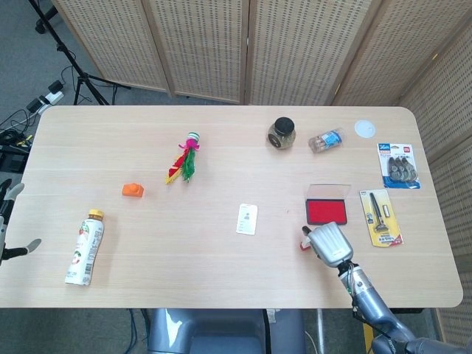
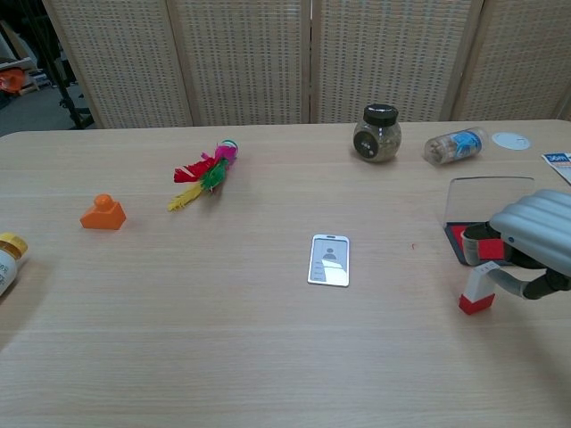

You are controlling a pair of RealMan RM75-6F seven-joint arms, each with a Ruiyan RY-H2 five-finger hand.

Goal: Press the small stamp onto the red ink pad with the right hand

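The small stamp (image 2: 476,291), white with a red base, stands almost upright just off the near left corner of the red ink pad (image 2: 458,239). My right hand (image 2: 533,242) pinches its top, fingers curled over it. From the head view the right hand (image 1: 329,244) hides most of the stamp (image 1: 304,240), and the ink pad (image 1: 326,212) lies open just beyond it with its clear lid (image 1: 328,190) folded back. Whether the stamp's base touches the table is unclear. At the far left edge my left hand (image 1: 6,251) shows only spread fingers, holding nothing.
A white card (image 1: 247,219) lies left of the pad. Behind it are a dark-lidded jar (image 1: 280,133), a small bottle on its side (image 1: 327,140) and a white disc (image 1: 364,128). Two blister packs (image 1: 399,164) (image 1: 381,216) lie to the right. A feather toy (image 1: 184,158), an orange block (image 1: 133,190) and a drink bottle (image 1: 85,247) lie far left.
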